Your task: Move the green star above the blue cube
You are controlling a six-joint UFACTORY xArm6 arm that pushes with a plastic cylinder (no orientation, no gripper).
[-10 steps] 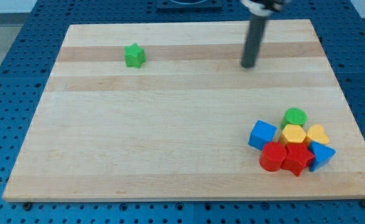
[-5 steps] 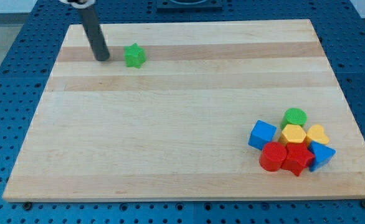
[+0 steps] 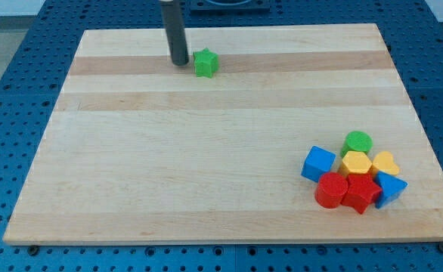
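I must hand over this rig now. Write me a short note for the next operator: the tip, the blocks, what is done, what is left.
My tip is on the board near the view's top, just left of the green star; whether they touch I cannot tell.
The blue cube sits at the lower right, at the left edge of a cluster of seven blocks.
Done: the green star is on its way, but far left of the cube.
Left: push the star further right until it lies straight above the blue cube, probably without disturbing the cluster.
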